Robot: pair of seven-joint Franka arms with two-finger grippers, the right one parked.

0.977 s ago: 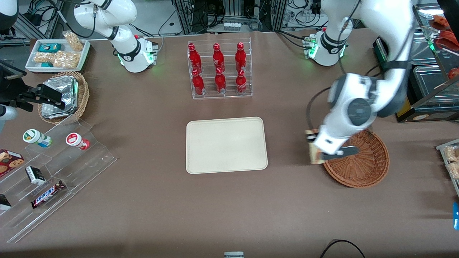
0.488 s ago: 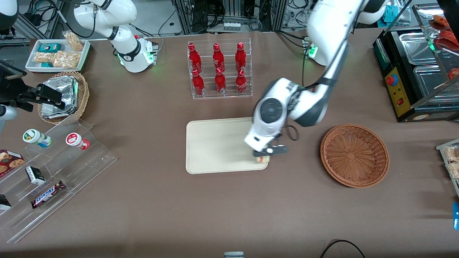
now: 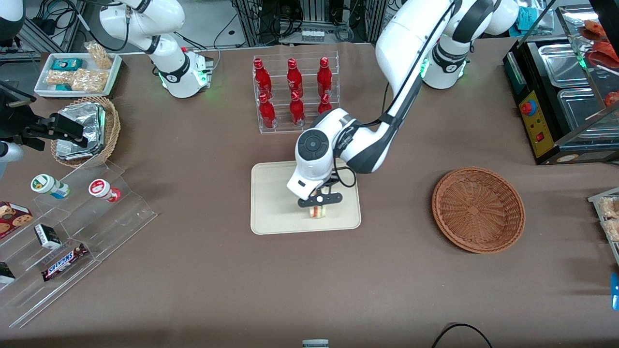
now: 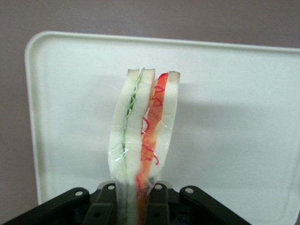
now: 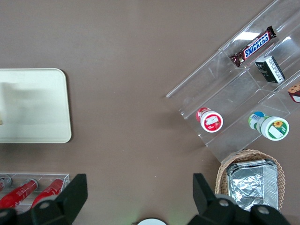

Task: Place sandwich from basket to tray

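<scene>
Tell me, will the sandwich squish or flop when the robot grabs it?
Probably squishy: the sandwich is soft white bread, bowing above the gripper shut on it. Its clear wrap looks slick, so it might slip. Let go on the tray, the thin wedge would likely tip over.

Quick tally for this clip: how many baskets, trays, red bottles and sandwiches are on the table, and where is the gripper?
Baskets: 2, the empty basket and the tan basket with foil packets.
Trays: 2, the tray and the white snack tray.
Red bottles: 6, in the clear rack.
Sandwiches: 1, the sandwich, held over the tray by the gripper.
Total: 11.
</scene>
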